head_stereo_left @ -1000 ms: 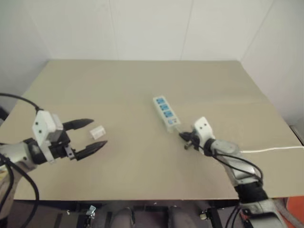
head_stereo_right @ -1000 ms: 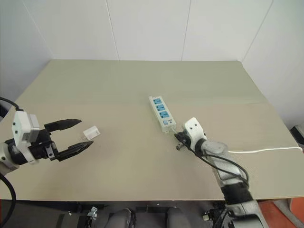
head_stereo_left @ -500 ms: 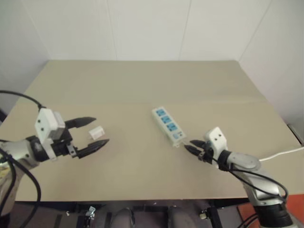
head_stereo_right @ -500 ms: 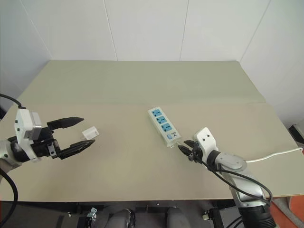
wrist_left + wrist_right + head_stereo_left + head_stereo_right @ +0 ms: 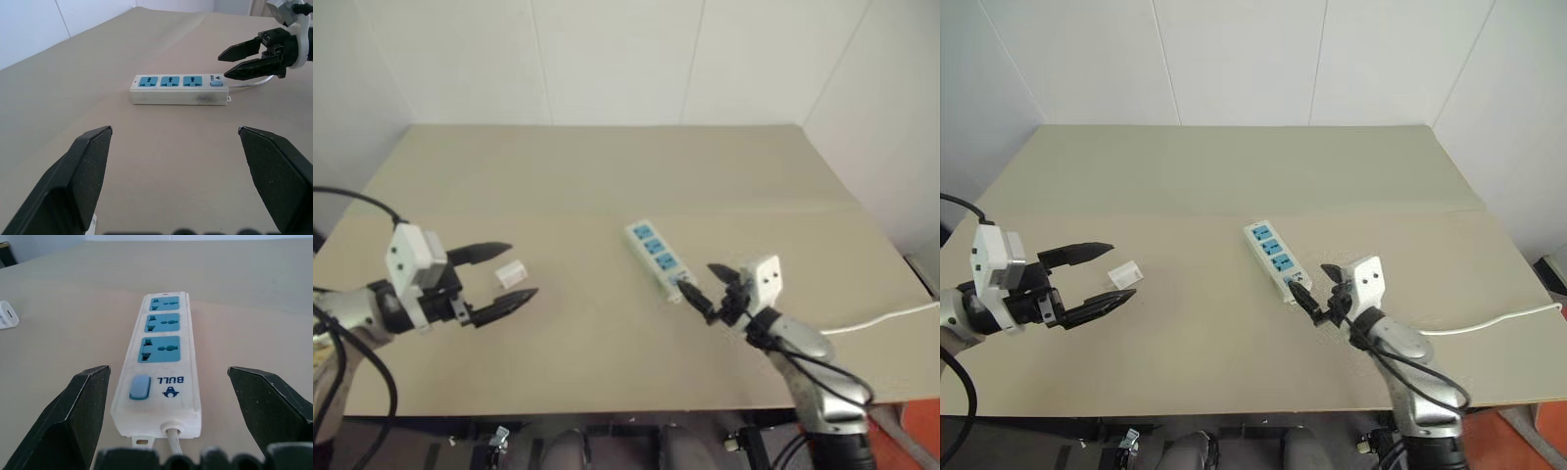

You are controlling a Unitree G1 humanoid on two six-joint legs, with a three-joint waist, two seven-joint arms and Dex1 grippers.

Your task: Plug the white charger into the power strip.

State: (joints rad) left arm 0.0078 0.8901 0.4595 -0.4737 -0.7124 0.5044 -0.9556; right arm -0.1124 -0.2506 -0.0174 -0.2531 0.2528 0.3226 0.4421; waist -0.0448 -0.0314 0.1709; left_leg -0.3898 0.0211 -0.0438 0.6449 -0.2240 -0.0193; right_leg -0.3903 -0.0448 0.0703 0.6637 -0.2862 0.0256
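The power strip [image 5: 658,259] lies flat near the middle of the table, a white bar with three blue sockets and a blue switch. My right gripper [image 5: 702,280] stands open just behind its cord end, fingers spread to either side of the switch end [image 5: 161,382], touching nothing. The white charger [image 5: 512,273] lies on the table at the left. My left gripper [image 5: 519,271] is open around it in the head views, fingers clear of it. The left wrist view looks across at the power strip [image 5: 178,89] and the right gripper [image 5: 222,67].
The strip's white cord [image 5: 881,318] runs right, off the table's edge. The tan tabletop [image 5: 607,166] ends at white walls behind and on both sides. Bare table lies between charger and strip.
My right gripper has gone from shut to open at the strip's cord end, lifting a little and turning. The strip has swung slightly. The left gripper and the charger are unchanged.
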